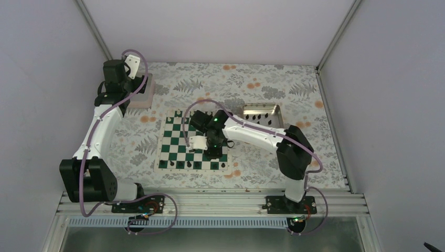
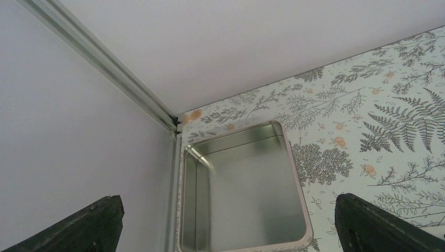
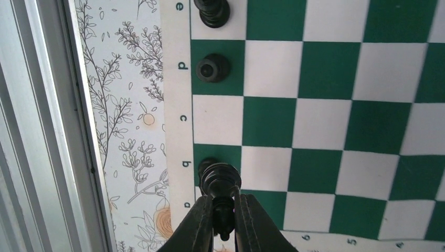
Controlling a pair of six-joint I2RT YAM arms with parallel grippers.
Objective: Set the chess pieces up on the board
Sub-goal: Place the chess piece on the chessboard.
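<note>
Fern-print desk [image 1: 273,89] — three things.
Board [image 1: 176,137] central; metal tray [image 1: 261,105] at its far-right corner, pale tray [image 1: 147,97] far-left.

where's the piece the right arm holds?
Right wrist view: chess piece clamped in right pincer, at the board's edge square b, near the piece on d.

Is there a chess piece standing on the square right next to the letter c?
No, the white square beside c is bare; a black piece stands one square over, beside d.
</note>
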